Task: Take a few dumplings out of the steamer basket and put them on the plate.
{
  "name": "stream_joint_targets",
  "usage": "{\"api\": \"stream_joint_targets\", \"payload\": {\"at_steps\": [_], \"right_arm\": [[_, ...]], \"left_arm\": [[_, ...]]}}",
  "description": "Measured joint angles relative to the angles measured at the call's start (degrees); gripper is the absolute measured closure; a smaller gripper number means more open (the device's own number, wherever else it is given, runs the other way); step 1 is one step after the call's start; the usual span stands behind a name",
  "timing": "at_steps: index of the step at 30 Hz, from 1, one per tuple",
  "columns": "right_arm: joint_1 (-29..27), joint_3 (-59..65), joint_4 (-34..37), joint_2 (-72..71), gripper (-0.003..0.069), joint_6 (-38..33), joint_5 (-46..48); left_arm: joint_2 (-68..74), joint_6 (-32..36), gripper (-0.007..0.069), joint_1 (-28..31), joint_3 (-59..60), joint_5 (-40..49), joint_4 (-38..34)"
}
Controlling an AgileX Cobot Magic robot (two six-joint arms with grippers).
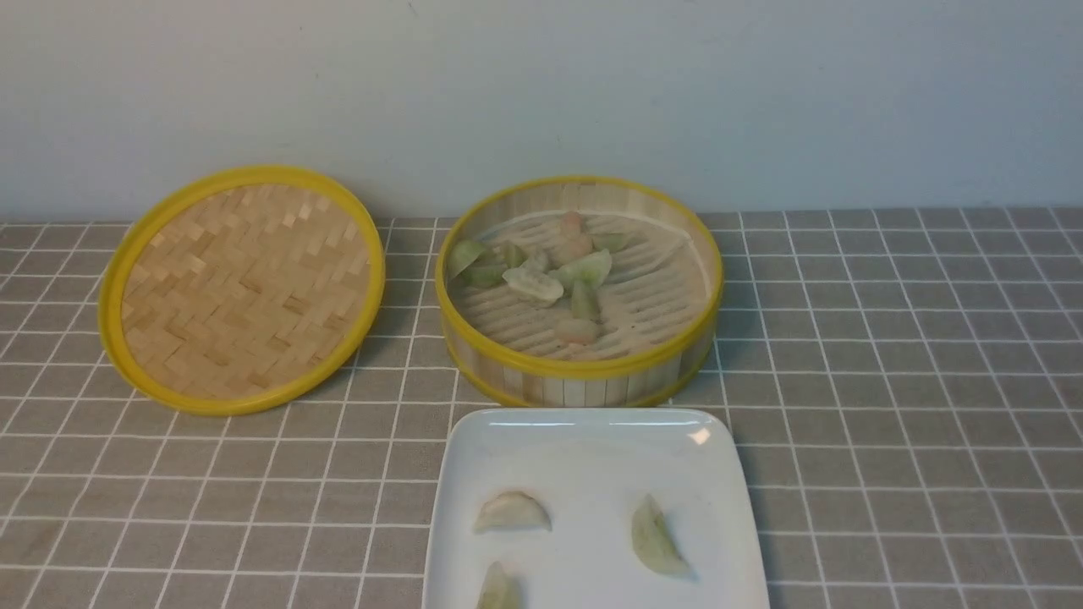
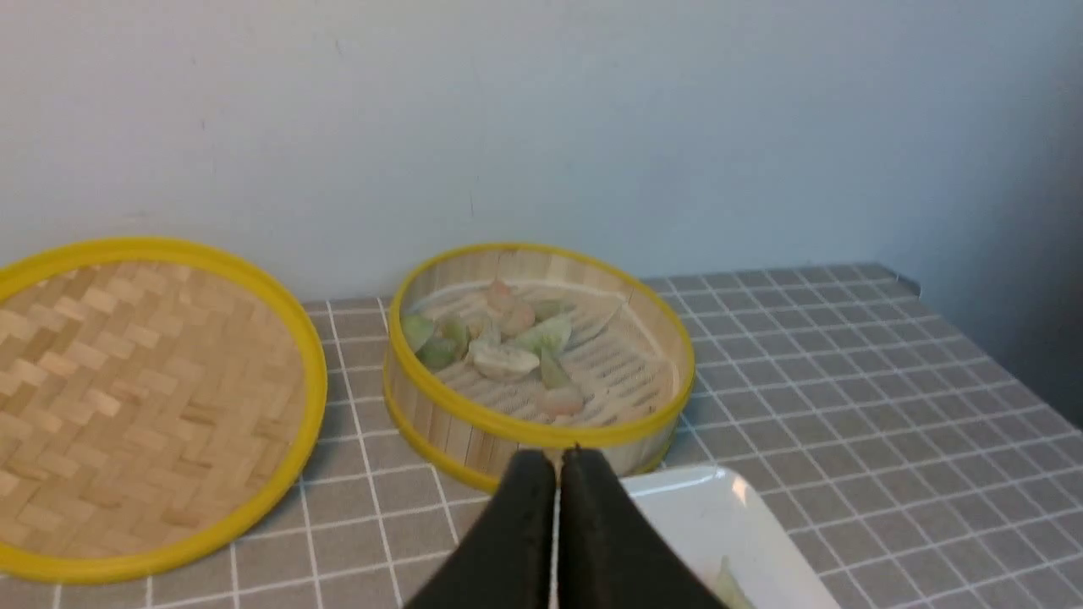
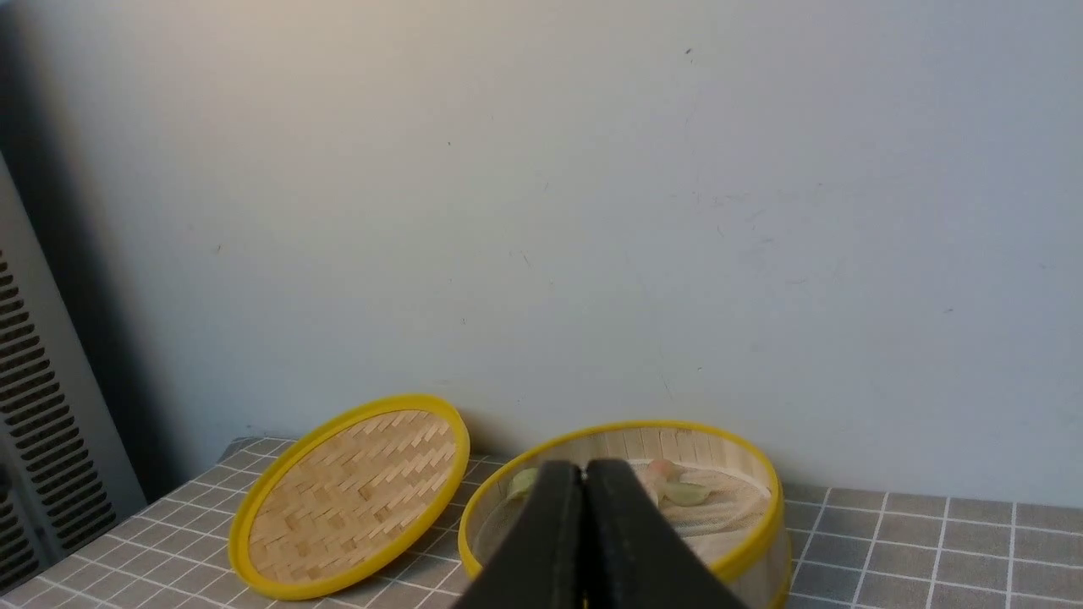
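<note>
The round bamboo steamer basket (image 1: 579, 367) stands mid-table with several dumplings (image 1: 535, 283) bunched in its left half. In front of it lies the white plate (image 1: 592, 440), carrying three dumplings: a cream one (image 1: 512, 512), a pale green one (image 1: 656, 538) and one cut off by the picture's lower edge (image 1: 499, 589). Neither arm shows in the front view. In its wrist view my left gripper (image 2: 557, 457) is shut and empty, held high, well back from the basket (image 2: 541, 433) and the plate (image 2: 702, 516). My right gripper (image 3: 583, 468) is likewise shut and empty, also held high and facing the basket (image 3: 753, 541).
The flat woven bamboo lid (image 1: 241, 288) with its yellow rim leans against the back wall left of the basket. A grey checked cloth (image 1: 914, 381) covers the table. The wall rises directly behind the basket. A vented grey unit (image 3: 34, 423) stands past the table's left end.
</note>
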Motion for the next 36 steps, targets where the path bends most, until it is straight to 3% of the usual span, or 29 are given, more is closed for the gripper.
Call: {"api": "stream_joint_targets", "payload": {"at_steps": [17,21,24,28,36], "right_arm": [[0.0,0.0,0.0,0.0,0.0672,0.03,0.07],[0.0,0.0,0.0,0.0,0.0672,0.03,0.07],[0.0,0.0,0.0,0.0,0.0672,0.03,0.08],[0.0,0.0,0.0,0.0,0.0672,0.03,0.08],[0.0,0.0,0.0,0.0,0.0672,0.03,0.03]], "left_arm": [[-1.18,0.36,0.0629,0.0,0.19,-0.22,0.0],[-1.41,6.22,0.0629,0.87,3.66,-3.82,0.41],[-2.38,12.83,0.0629,4.7,9.32,-7.45,-0.45],[-6.81,22.12,0.0629,14.25,22.06,-13.56,-2.52],[-13.13,21.11,0.0629,23.04,37.99,-16.2,-2.75]]}}
